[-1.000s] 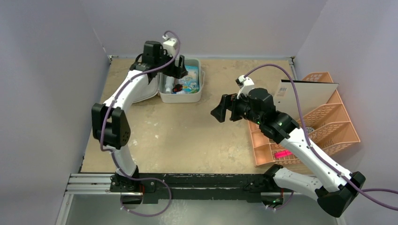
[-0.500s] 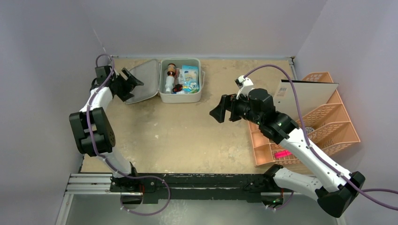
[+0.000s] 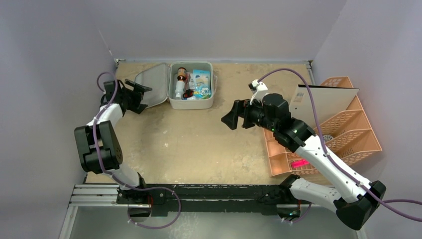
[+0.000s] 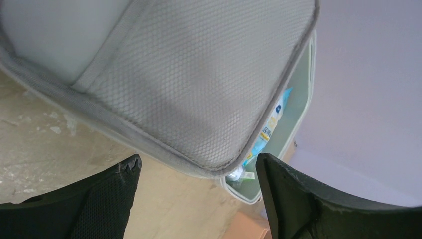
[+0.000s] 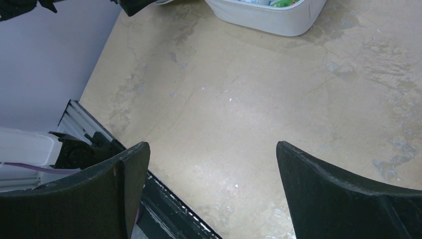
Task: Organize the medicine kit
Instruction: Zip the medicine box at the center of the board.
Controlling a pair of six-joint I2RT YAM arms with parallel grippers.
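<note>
Fig. Top, L-wrist & R-wrist views. Medicine kit (image 3: 191, 105) sits at far centre-left of the table (image 3: 199, 144), open: tray on the right, lid (image 3: 153, 89) swung out to the left and tilted up. In the tray: a bottle w/ brown cap (image 3: 180, 80), a blue-and-white packet (image 3: 201, 82), a small red-and-black item (image 3: 188, 93). Inside of lid carries a grey mesh pocket (image 4: 199, 84).

L gripper (image 3: 139, 97) is just left of the lid, jaws wide apart. In L-wrist view the gripper (image 4: 196, 167) has a finger on each side of the lid's rounded corner, w/ a gap to each; holds nothing.

R gripper (image 3: 230, 115) hangs over the middle of the table, right of the kit and well apart from it, jaws spread fully, empty. R-wrist view: R gripper (image 5: 211, 149) over bare tabletop, kit wall (image 5: 268, 17) at the far edge of frame.

Orange lattice organizer (image 3: 348, 132) stands at the right edge, w/ a white board (image 3: 326, 102) leaning in its far end and a pink item (image 3: 298, 163) in a near slot
</note>
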